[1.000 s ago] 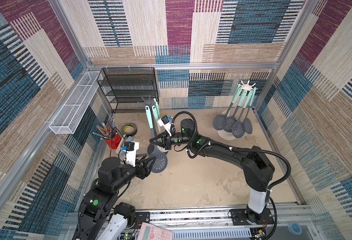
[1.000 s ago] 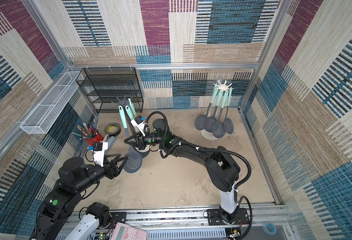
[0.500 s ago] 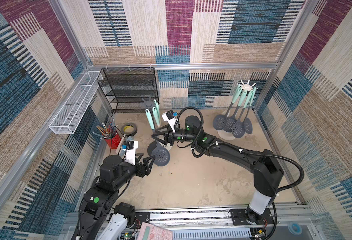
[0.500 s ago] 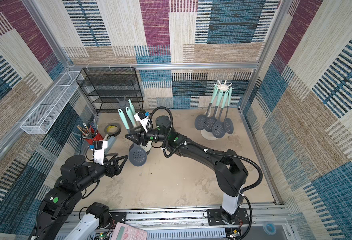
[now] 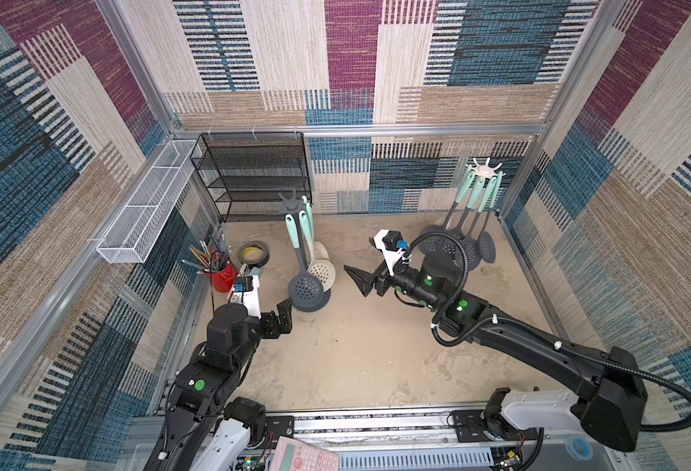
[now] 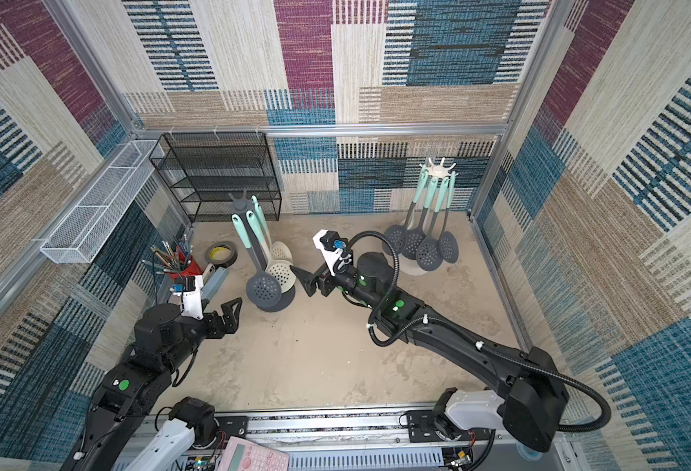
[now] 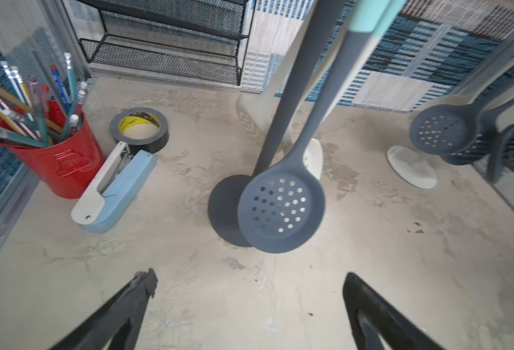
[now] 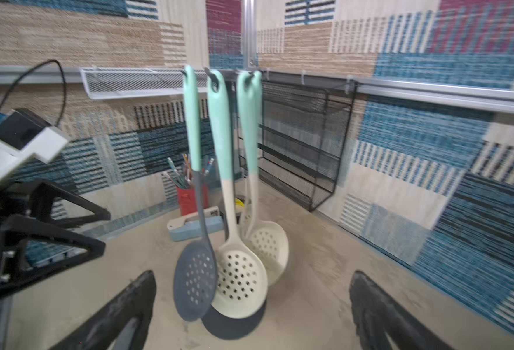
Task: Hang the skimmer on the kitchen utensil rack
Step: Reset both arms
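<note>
— where is your skimmer (image 5: 306,287) hanging?
— it is hanging on the dark utensil rack (image 5: 293,202), beside two cream skimmers (image 5: 322,270).
— and your claws?
— your left gripper (image 7: 249,277) and right gripper (image 8: 254,274) are gaping wide, gripping nothing.

You're looking into a robot lab test cell: aluminium framing (image 5: 376,129) holds patchwork fabric walls (image 5: 347,45) around a scuffed beige floor (image 5: 356,359). Your left arm (image 5: 199,383) and right arm (image 5: 539,350) are mounted on a rail (image 5: 376,424) at the near edge.
</note>
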Motion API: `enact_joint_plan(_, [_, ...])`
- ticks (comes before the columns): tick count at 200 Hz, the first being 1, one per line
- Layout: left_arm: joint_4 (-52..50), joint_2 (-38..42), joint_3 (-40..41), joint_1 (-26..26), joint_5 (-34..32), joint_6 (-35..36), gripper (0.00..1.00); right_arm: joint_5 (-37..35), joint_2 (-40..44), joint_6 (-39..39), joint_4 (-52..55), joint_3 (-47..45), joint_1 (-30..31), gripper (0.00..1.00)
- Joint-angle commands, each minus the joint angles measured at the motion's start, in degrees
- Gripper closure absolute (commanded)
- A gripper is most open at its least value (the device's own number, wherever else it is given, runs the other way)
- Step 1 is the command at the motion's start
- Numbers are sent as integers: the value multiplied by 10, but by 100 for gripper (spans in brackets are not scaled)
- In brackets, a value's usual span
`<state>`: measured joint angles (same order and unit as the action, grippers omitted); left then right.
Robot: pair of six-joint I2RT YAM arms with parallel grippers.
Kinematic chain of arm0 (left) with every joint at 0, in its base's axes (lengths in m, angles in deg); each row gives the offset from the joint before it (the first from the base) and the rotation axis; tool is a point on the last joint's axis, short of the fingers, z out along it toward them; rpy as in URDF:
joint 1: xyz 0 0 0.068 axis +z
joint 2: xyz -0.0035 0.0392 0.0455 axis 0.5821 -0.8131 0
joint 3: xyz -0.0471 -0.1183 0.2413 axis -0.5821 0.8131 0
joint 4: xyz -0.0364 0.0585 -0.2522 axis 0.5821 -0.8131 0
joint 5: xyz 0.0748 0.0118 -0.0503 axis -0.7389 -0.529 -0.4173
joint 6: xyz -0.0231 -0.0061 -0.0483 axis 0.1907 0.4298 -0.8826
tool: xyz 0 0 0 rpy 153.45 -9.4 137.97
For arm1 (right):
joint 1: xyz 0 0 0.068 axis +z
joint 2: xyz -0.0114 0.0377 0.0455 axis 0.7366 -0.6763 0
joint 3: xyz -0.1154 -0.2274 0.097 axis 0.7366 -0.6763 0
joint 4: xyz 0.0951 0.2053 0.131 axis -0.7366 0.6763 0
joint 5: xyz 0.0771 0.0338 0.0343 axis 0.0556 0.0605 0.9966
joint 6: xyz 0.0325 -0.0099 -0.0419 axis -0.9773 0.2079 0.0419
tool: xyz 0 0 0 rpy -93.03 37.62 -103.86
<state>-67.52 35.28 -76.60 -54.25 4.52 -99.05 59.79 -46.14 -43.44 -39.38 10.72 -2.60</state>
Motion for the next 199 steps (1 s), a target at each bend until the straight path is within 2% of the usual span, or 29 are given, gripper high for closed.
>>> enact_joint_plan(1, [70, -1, 31, 0, -74, 9, 1, -91, 56, 30, -49, -75, -27, 1])
enact_joint_plan(26, [117, -1, 72, 1, -133, 21, 1, -136, 124, 29, -109, -191, -71, 1])
enact_joint_plan(61, [210, 1, 140, 1, -156, 58, 1, -215, 194, 44, -191, -330, -119, 1])
enact_joint_plan(80, [273, -5, 182, 2, -167, 69, 1, -219, 229, 45, -201, -378, -142, 1])
enact_joint_plan(97, [305, -15, 209, 3, -203, 60, 1, -225, 251, 44, -207, -407, -164, 1])
enact_joint_plan(130, [350, -51, 229, 18, -192, 76, 1, -221, 267, 31, -242, -460, -193, 1])
enact_joint_plan(153, [404, -74, 242, 37, -150, 100, 1, -218, 262, 32, -272, -482, -204, 1])
enact_joint_plan(199, [478, -190, 259, 92, -105, 99, 1, -149, 172, 20, -361, -496, -279, 1])
